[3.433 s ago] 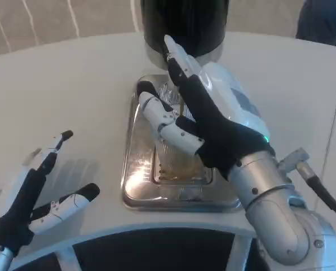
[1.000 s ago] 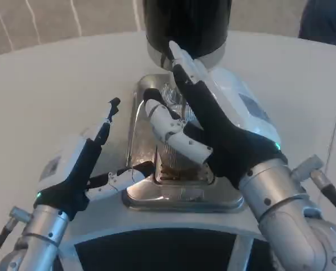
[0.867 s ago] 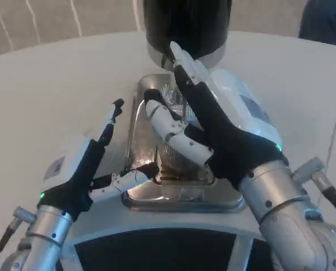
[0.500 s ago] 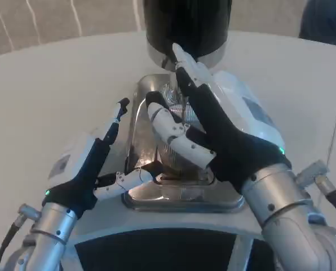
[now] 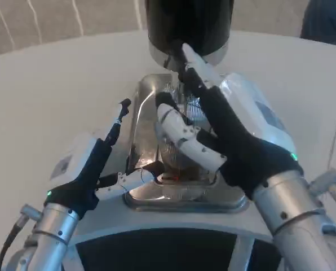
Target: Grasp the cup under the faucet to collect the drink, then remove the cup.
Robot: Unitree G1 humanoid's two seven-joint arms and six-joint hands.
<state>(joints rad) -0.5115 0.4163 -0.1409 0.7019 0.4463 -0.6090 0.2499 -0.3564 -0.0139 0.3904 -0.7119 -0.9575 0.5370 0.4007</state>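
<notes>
A clear ribbed cup [image 5: 177,153] with a little brown drink at its bottom stands on the steel drip tray [image 5: 141,107], below the black dispenser [image 5: 190,25]. My right hand [image 5: 230,135] is open above the cup. Its thumb crosses the cup's front left, and its fingers run up behind to the dispenser's base, hiding the faucet. My left hand [image 5: 92,166] is open at the tray's left edge, fingers spread. Its thumb reaches over the tray's front left corner, just short of the cup.
The white table [image 5: 55,84] stretches left and behind the tray. Its front edge curves just below my hands, with a dark gap beneath. The dispenser's silver base stands at the back of the tray.
My left hand has come in from the far left to the tray's edge, thumb nearing the cup. The right hand stayed open above the cup, shifting slightly right.
</notes>
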